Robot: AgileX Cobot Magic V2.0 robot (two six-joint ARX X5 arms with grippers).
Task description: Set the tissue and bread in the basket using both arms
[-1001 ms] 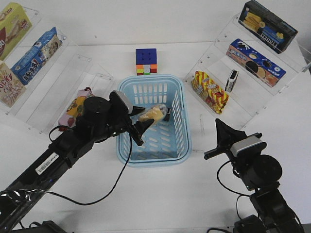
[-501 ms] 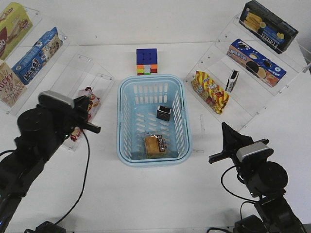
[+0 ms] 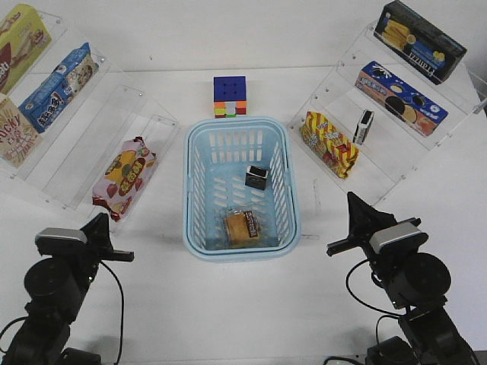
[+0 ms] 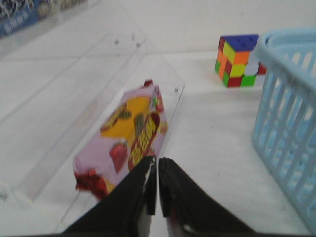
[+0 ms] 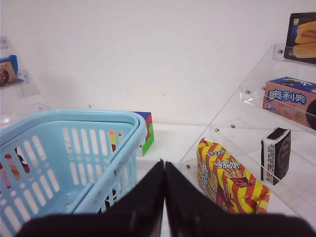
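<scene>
The light-blue basket [image 3: 237, 122] stands mid-table. Inside it the black tissue pack [image 3: 256, 178] lies near the middle and the wrapped tan bread [image 3: 242, 227] lies at the near end. My left gripper [image 3: 103, 219] is shut and empty, low at the front left, apart from the basket; in the left wrist view its tips [image 4: 157, 160] meet in front of a strawberry snack bag [image 4: 123, 138]. My right gripper [image 3: 352, 198] is shut and empty, right of the basket's near corner; its tips [image 5: 164, 165] are closed beside the basket wall [image 5: 74, 148].
A multicoloured cube [image 3: 229, 96] sits behind the basket. Clear stepped shelves flank the table: snack boxes and the strawberry bag [image 3: 124, 174] on the left, a red-and-yellow snack bag [image 3: 329, 144], a second small black pack [image 3: 364, 126] and cookie boxes on the right.
My left arm let the bread drop into the basket, then drew back from over the basket to the front left and shut. My right arm backed off slightly, then held still.
</scene>
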